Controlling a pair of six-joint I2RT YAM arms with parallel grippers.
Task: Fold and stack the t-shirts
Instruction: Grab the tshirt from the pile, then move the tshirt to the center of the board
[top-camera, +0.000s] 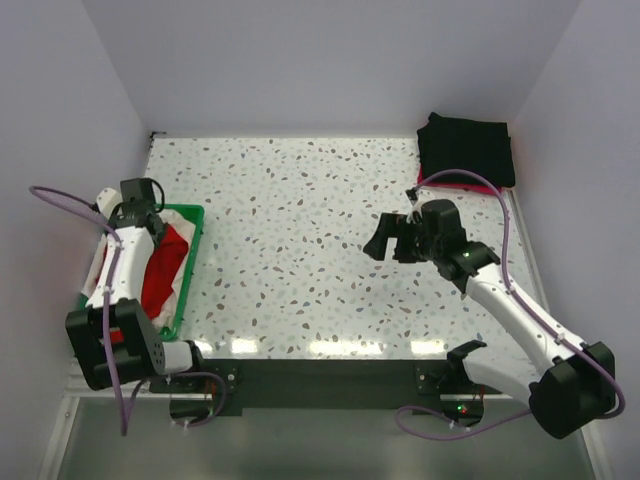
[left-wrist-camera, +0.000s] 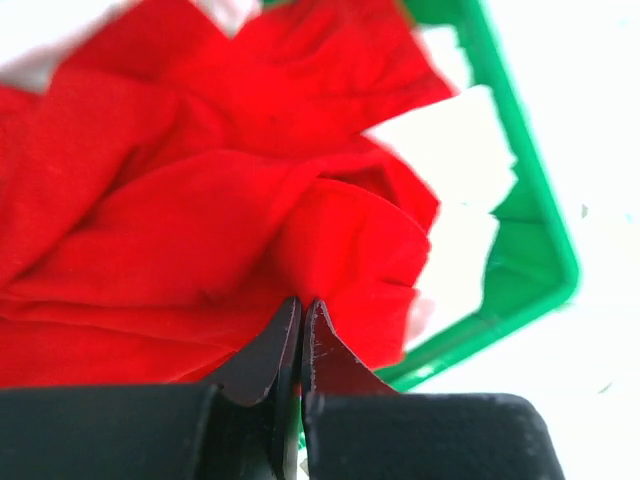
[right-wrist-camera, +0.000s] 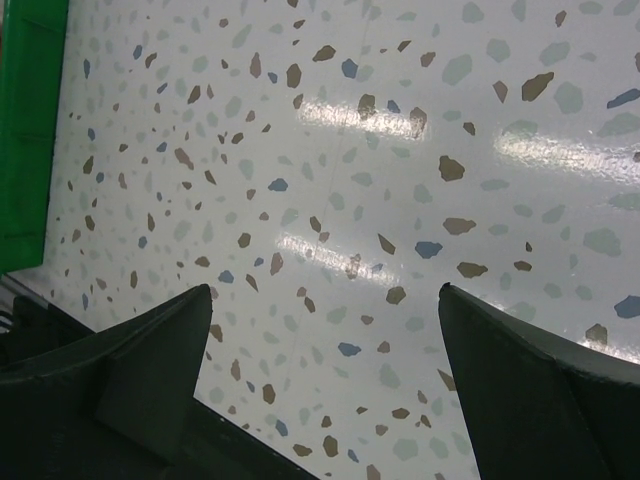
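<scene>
The black folded t-shirts (top-camera: 465, 150) sit stacked at the far right corner of the worktop (top-camera: 300, 220); the red t-shirt (left-wrist-camera: 200, 200) and white t-shirt (left-wrist-camera: 455, 150) are crumpled in the green basket (left-wrist-camera: 540, 230) at the left edge, not folded yet; the left gripper (left-wrist-camera: 301, 303) has its fingers pinching a red fold; the right gripper (right-wrist-camera: 325, 292) has its fingers spread, holding nothing.

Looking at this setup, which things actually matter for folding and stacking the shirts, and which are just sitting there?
Part of the job:
red t-shirt, bunched in the basket
white t-shirt, under it in the same basket
black folded t-shirts, at the table's far right corner

Just lying about:
green basket, which only holds the shirts
speckled table
</scene>
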